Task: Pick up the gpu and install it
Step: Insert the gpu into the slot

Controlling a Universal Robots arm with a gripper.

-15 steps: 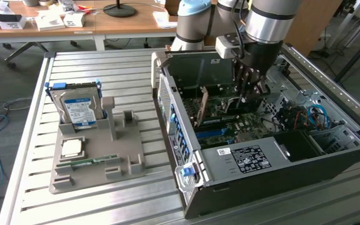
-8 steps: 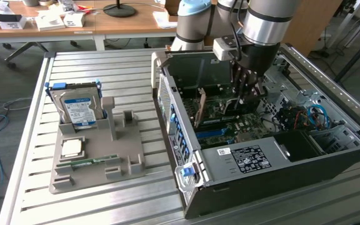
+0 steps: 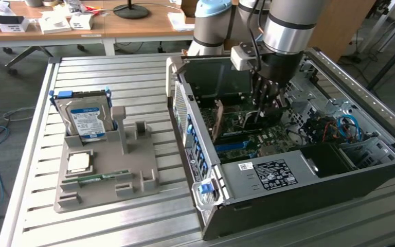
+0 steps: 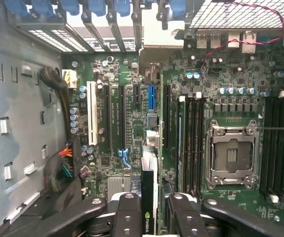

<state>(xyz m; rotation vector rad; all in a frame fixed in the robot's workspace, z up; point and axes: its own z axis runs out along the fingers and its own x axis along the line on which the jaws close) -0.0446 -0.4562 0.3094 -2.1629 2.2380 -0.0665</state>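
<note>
Fingers [image 4: 129,215] clamped on gpu [image 4: 148,190], edge-on over motherboard [image 4: 230,106], inside case [image 4: 18,123]

Item inspected: the gpu [image 4: 149,190]. It is a thin dark card seen edge-on, with a small green logo on its black edge. It stands upright, clamped between the fingers of my gripper [image 4: 149,212]. It sits directly over the motherboard [image 4: 230,108], parallel to the long expansion slots [image 4: 107,118]. Whether it is seated in one cannot be determined.
</note>
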